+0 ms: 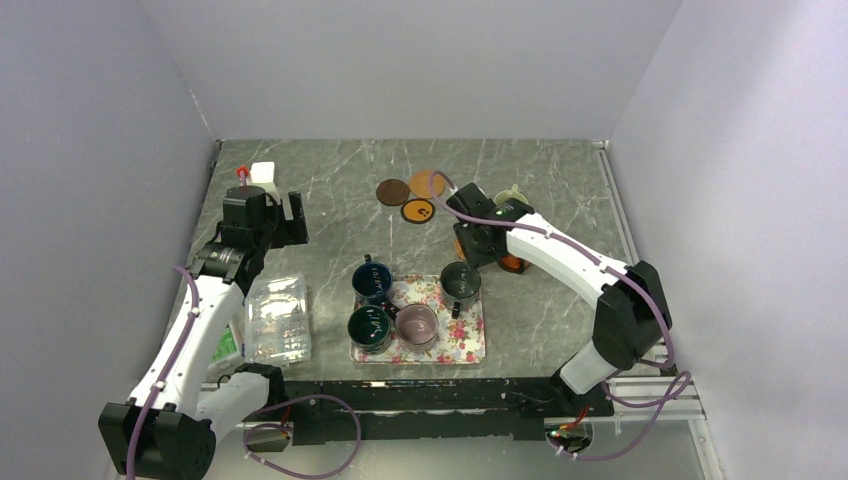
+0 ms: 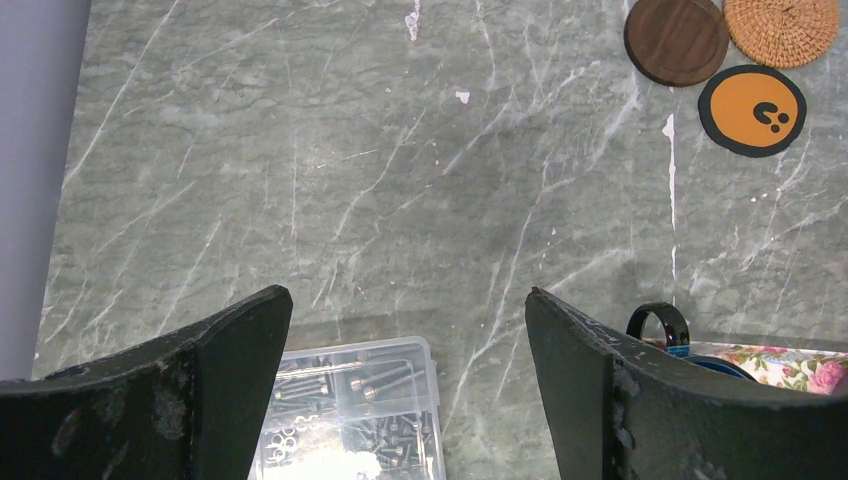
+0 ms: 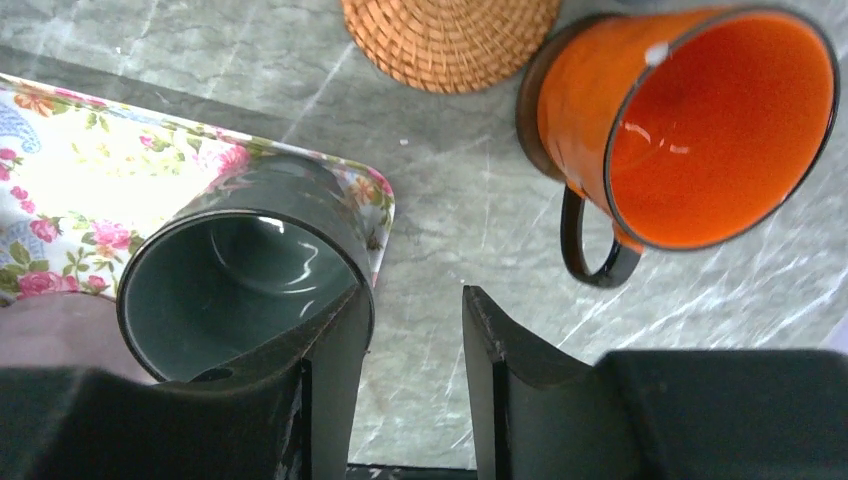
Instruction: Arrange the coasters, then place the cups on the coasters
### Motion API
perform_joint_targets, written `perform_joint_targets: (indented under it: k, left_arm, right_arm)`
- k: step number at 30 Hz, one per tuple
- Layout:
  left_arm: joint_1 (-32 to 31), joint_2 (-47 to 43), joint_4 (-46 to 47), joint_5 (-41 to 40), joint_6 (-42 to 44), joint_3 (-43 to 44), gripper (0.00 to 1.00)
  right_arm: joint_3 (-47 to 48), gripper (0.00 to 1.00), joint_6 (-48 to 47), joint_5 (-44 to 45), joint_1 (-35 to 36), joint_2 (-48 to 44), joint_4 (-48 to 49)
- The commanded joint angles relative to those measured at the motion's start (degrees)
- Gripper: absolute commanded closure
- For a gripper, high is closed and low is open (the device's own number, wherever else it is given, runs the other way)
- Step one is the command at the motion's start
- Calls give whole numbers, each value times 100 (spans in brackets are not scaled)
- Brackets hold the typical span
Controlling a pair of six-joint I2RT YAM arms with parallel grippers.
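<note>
— Right of the floral tray (image 3: 70, 140), our right gripper (image 3: 412, 300) hangs low, jaws partway apart, nothing between them. The orange mug (image 3: 690, 130) stands on a dark coaster beside it, a woven coaster (image 3: 450, 40) close by.
— Why there, in our view?
— We judge it placed for either job: seating the mug, or lining up that coaster. The dark green mug (image 3: 240, 280) on the tray corner presses close to one finger; we log it as the obstacle.
— And our left gripper (image 2: 405, 300)?
— Jaws wide, empty, over bare marble at far left, the clear screw box (image 2: 350, 410) just near of it. Far centre, three coasters cluster: dark wood coaster (image 2: 676, 40), second woven coaster (image 2: 782, 28), black-and-orange coaster (image 2: 752, 110). Four mugs sit on the tray.
</note>
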Motion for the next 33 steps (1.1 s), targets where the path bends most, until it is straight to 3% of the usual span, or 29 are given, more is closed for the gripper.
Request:
perform_joint_targets:
  k: [1,11,24,33]
  left_arm:
    - [-27,-4,58,85,-4,49,6]
    - [-28,-24,58,92,-13,49,6]
    - [-27,-28,41,47,-13,51,6]
    - [-27,6,34,25,-4,58,6]
  right_arm:
    - [30,57,1198,193,-5,-316,-660]
    - [-538,58,1909,-628,15,-666,-180]
    - [-699,66,2333,-512,96,-346,109]
    - [-557,86,2444,-94,181,-55,-36]
